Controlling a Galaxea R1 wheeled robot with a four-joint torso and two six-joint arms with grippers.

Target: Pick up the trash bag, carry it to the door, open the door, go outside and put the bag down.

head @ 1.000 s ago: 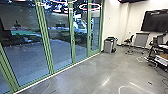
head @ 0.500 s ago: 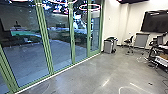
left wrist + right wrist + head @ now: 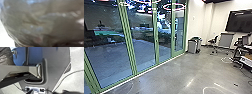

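Facing the glass wall: you are looking at green-framed glass wall [image 3: 143, 45] on one side; the carrying stage is probably running, with the task's bag indoors.
Trash bag: the see-through, crumpled trash bag [image 3: 37, 25] is bulging close to the left wrist camera, on the room side of the glass wall. It is presumably riding on that arm, leaving the right one free for the door.
Left claw: you are getting no clear read on how wide it is, or whether it is gripping the bag; that hold is only looking likely.
Right claw: its opening is escaping you too, and you cannot tell whether it is holding anything.
Door: the narrow end panel [image 3: 179, 32] of the glass wall is looking like a candidate, but you cannot be sure which panel is opening.
Floor: polished grey concrete [image 3: 179, 72] is running up to the glass wall and catching bright glints.
Room: a grey bin [image 3: 192, 46] is standing near the glass wall's far end, likely parked there out of the way. Farther from the glass wall, a chair [image 3: 213, 42], a grey cabinet [image 3: 225, 40] and a dark wall screen [image 3: 237, 22] are lining the room.
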